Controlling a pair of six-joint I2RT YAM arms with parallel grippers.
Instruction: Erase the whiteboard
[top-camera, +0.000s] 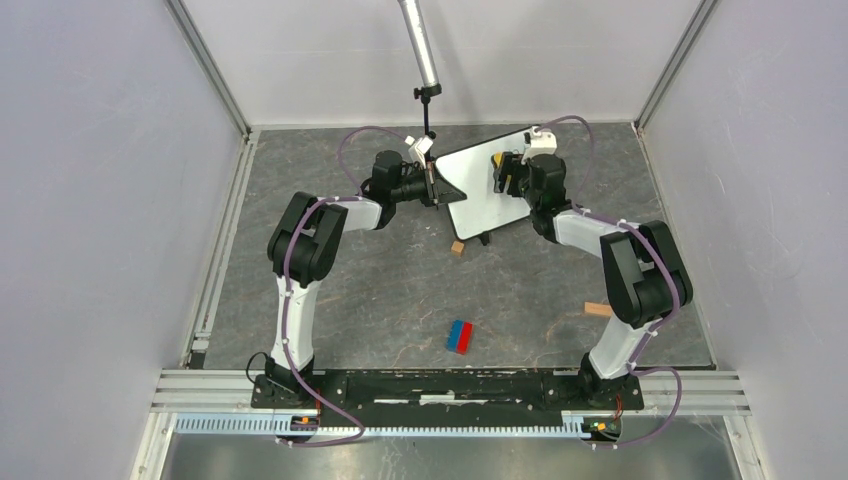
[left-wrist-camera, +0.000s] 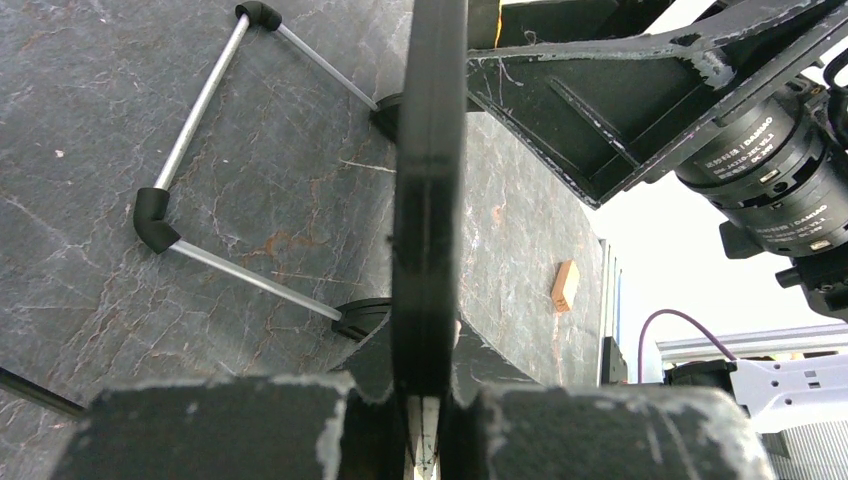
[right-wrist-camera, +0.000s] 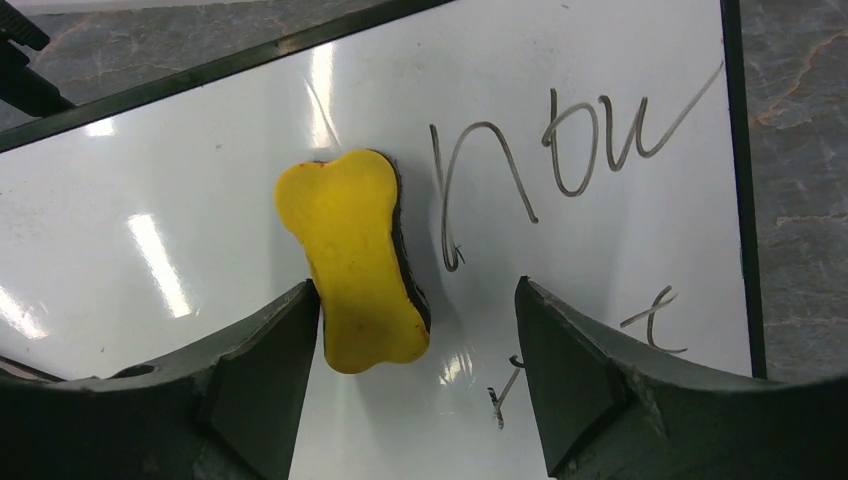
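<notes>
The whiteboard (right-wrist-camera: 180, 200) is white (black-framed), eraser (right-wrist-camera: 350, 260) yellow, table (top-camera: 400, 290) veined grey.

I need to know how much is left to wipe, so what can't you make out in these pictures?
- Top view: the right arm and pincer cover part of the whiteboard and hide the writing.
- Right wrist view: the lower writing is cut off by a pincer finger and the bottom edge.
- Left wrist view: the left pincer holds the board edge-on, so its face is hidden.
</notes>
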